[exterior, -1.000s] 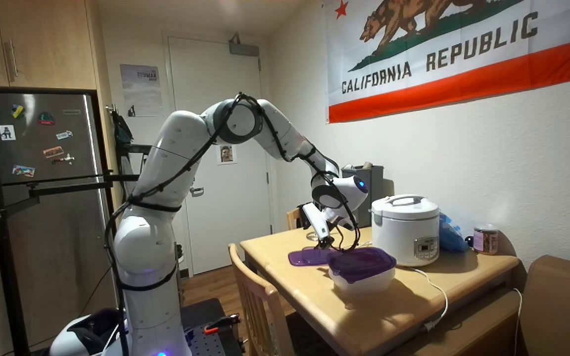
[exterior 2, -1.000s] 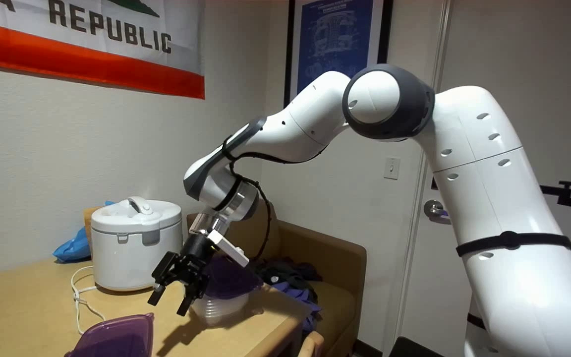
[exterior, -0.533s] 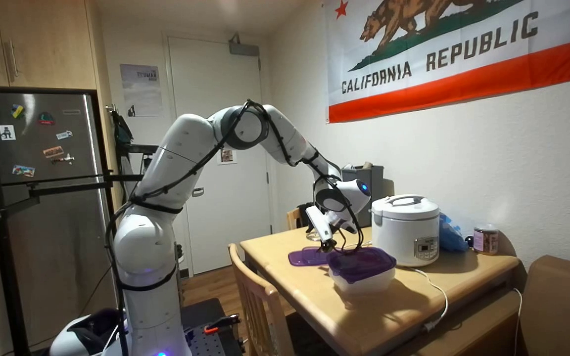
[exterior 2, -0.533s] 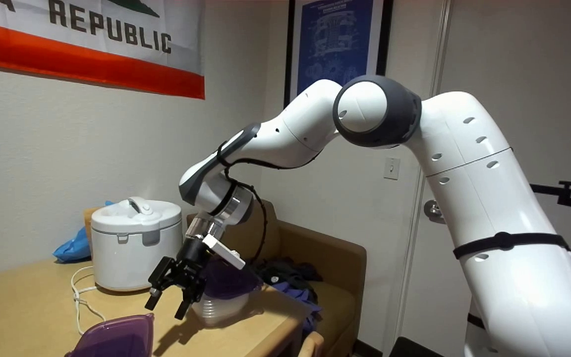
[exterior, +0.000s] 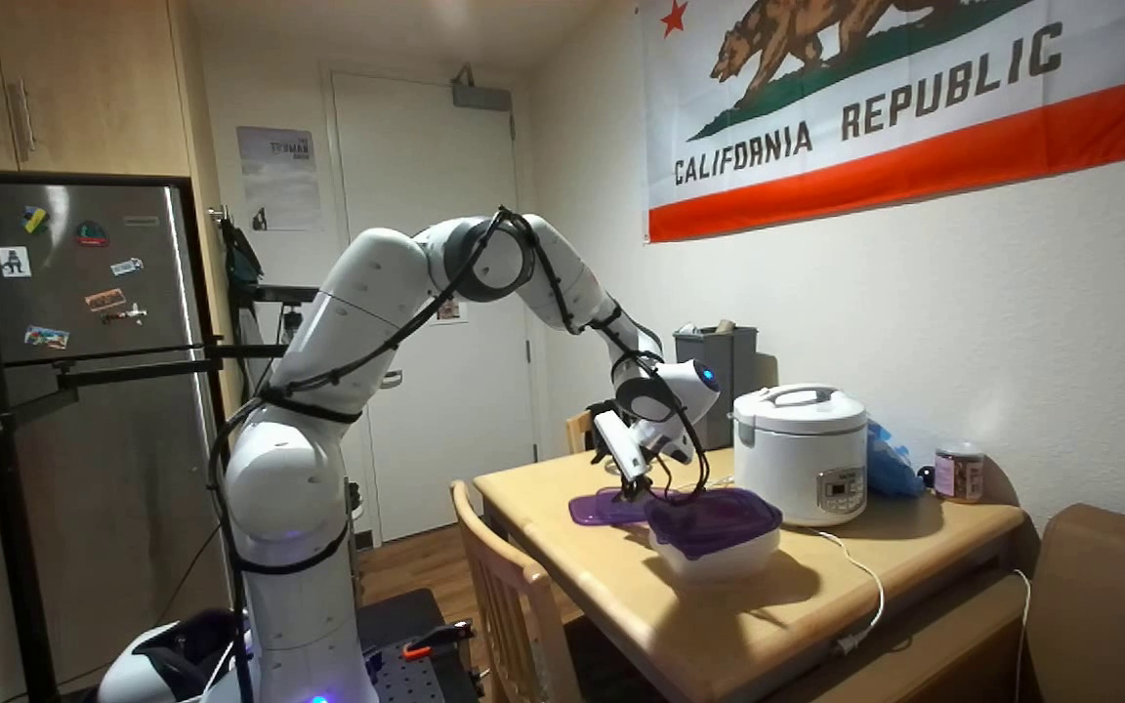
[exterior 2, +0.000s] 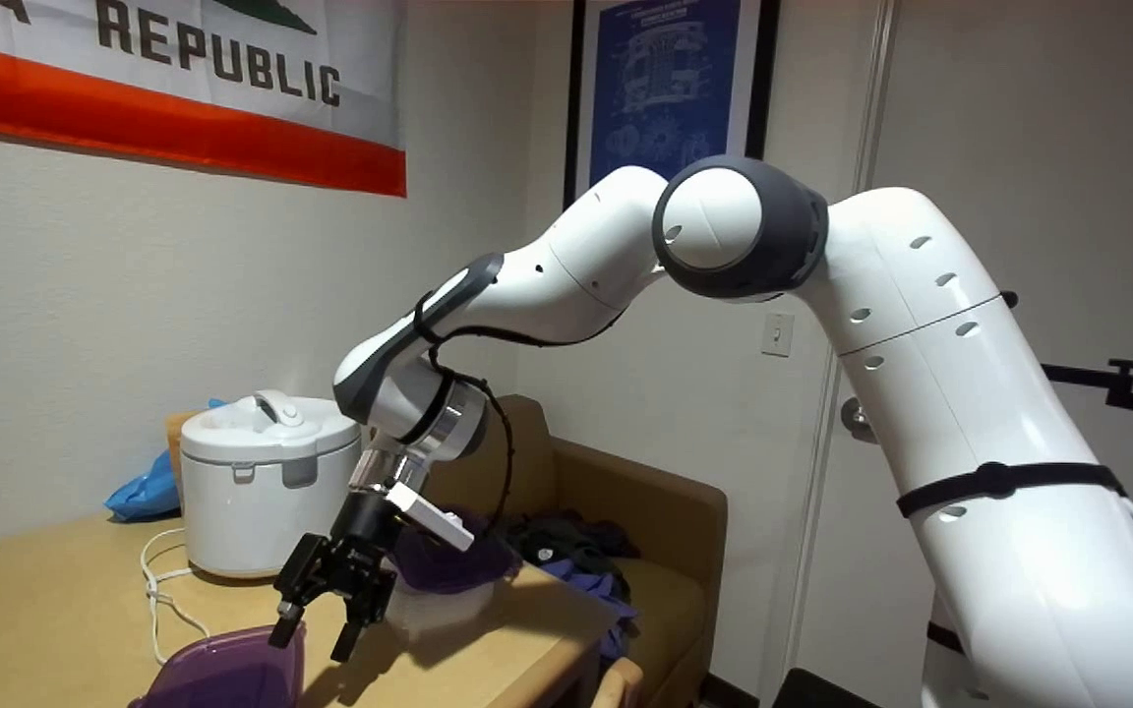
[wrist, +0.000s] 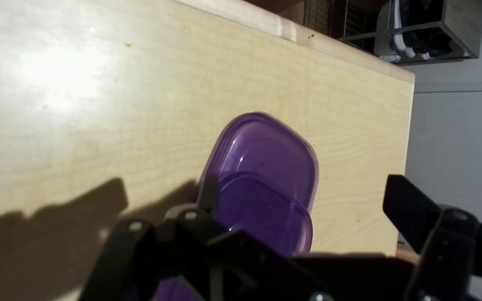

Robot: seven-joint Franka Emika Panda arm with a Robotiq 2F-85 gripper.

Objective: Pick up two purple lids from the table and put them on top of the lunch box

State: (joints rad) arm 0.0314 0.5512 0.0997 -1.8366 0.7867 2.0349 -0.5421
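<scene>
Wrist view: purple lid (wrist: 268, 144) flat on table (wrist: 349, 121), side edges slanting up-right, 2 rounded corners at top; lower end hidden, long axis unclear. Gripper (wrist: 301, 188) jaws apart.

Your Panda arm (exterior 2: 714, 218) has glossy white, rounded shells (exterior 2: 921, 285) with dark-grey joint rings (exterior 2: 795, 231). Black straps (exterior 2: 1009, 481) secure a black external cable (exterior: 394, 341). At the wrist (exterior 2: 404, 400) you find a blue indicator light (exterior: 708, 377), silver collar (exterior 2: 450, 429), white rectangular housing (exterior 2: 431, 515) and matte-black two-finger gripper (exterior 2: 315, 639) with bright screw heads (wrist: 319, 297).
</scene>
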